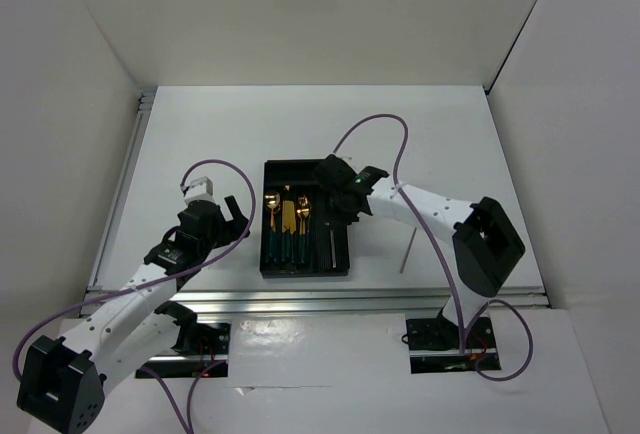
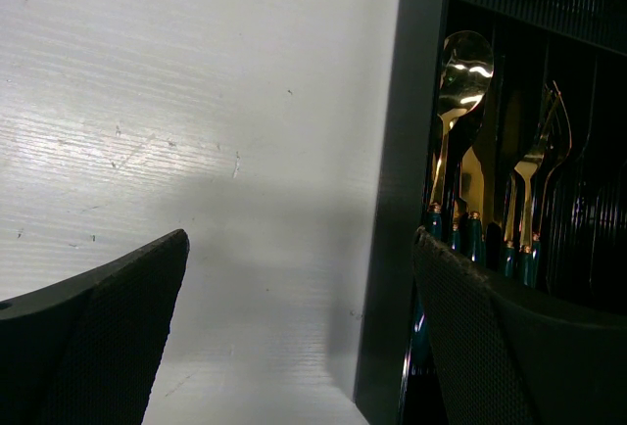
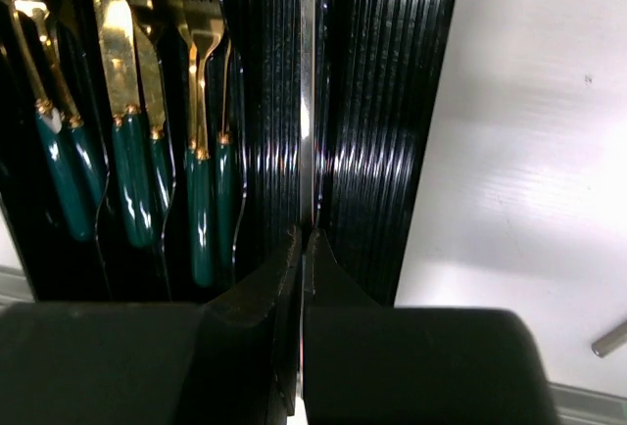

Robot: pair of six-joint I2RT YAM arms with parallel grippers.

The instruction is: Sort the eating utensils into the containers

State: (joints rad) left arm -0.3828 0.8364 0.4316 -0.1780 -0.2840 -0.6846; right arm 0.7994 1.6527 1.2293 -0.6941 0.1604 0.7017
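The right pincer (image 3: pixel 304 249) is pinched shut on a thin silver piece (image 3: pixel 307 102) in the black tray's (image 3: pixel 377 102) right-hand slot, beside green-handled cutlery (image 3: pixel 201 210). The left pincer (image 1: pixel 236 219) gapes empty. An uneven release could flick the piece over a divider.

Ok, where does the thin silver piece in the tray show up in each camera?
Top external: thin silver piece in the black tray's rightmost compartment, near end.
Left wrist: not in view.
Right wrist: it is the bright vertical strip at centre, running down to the shut right hand's fingertips.
Shared landmark: green-handled gold cutlery, in the compartments to its left.
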